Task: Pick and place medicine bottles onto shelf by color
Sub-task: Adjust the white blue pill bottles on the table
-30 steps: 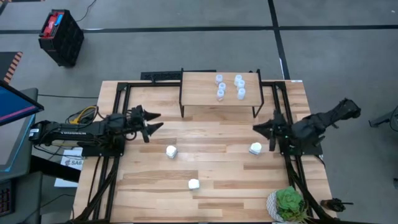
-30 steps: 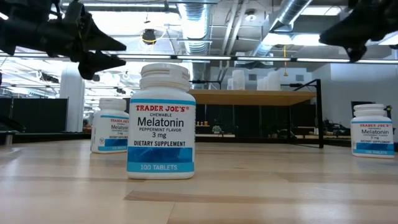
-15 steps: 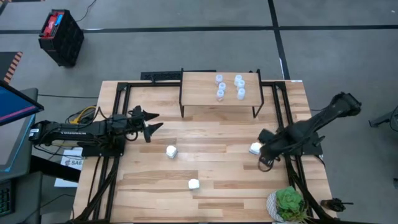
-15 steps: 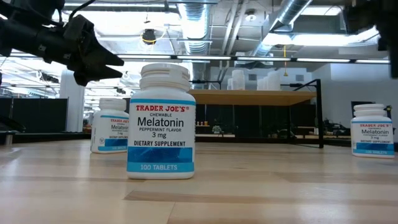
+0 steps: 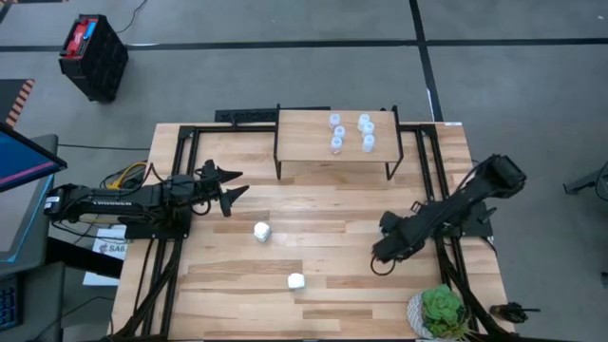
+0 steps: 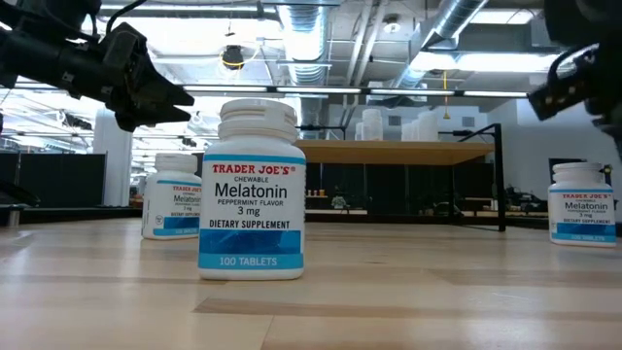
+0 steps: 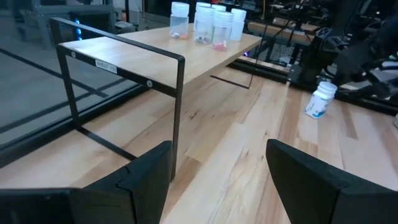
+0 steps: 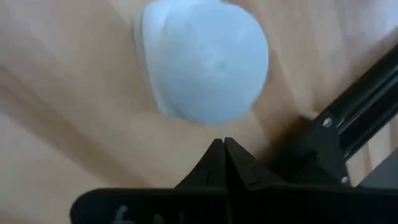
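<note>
Six small bottles (image 5: 350, 131) are grouped on the shelf (image 5: 304, 142) at 12 o'clock. Two bottles (image 5: 261, 231) are placed centrally; the plant (image 5: 441, 312) at 5 o'clock.

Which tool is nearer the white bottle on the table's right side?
Right. The right tool, shut, hovers just over the white bottle; the left tool sits across the table.

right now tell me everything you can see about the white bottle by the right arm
The white bottle is a chunky all-white plastic pill bottle with a ribbed cap, its label reading Melatonin over a blue band. It stands upright on the wooden table, capped, well apart from the shelf. From above the right arm hides it. The right pincer hangs just over its cap, fingers shut together and holding nothing; whether they touch the cap is unclear.
</note>
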### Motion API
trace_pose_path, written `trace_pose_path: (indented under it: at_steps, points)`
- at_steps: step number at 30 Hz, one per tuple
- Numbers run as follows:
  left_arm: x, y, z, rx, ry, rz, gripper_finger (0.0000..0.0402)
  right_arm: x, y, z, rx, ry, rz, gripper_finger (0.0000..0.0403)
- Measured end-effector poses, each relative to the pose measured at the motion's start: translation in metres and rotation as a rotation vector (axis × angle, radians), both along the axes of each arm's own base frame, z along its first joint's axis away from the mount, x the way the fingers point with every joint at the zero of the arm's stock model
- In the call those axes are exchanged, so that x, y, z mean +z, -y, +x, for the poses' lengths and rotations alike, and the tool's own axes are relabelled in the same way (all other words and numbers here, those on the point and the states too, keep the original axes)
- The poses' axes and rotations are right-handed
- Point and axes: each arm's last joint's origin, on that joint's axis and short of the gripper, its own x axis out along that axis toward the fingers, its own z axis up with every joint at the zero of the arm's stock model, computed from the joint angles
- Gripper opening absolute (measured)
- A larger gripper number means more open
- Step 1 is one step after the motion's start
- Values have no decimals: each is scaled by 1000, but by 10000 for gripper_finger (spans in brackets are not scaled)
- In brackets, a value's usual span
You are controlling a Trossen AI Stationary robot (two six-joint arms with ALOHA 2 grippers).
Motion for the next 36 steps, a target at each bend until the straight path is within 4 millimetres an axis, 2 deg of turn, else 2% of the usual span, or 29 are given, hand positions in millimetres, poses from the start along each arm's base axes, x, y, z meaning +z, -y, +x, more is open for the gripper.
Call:
trace_pose_path:
  at_steps: [6,9,15,20,24,27,29,36]
  points:
    - [0,0,0,-1,-5,6,247,-24,-5,15,76,-27,-17,10]
    - [0,0,0,-1,-7,9,247,-34,-1,24,89,4,-84,7]
    - [0,0,0,3,-9,10,247,-54,15,49,156,61,-132,7]
    - [-1,0,0,3,-14,10,247,-65,43,70,136,102,-145,8]
    - [-2,0,0,3,-24,9,247,-64,63,86,121,111,-165,9]
    - [-4,0,-1,4,-46,7,247,-52,68,100,159,155,-179,11]
    - [-4,0,-1,5,-54,5,247,-42,69,96,140,121,-189,11]
    - [-7,0,-2,4,-80,8,247,-25,68,82,50,100,-303,5]
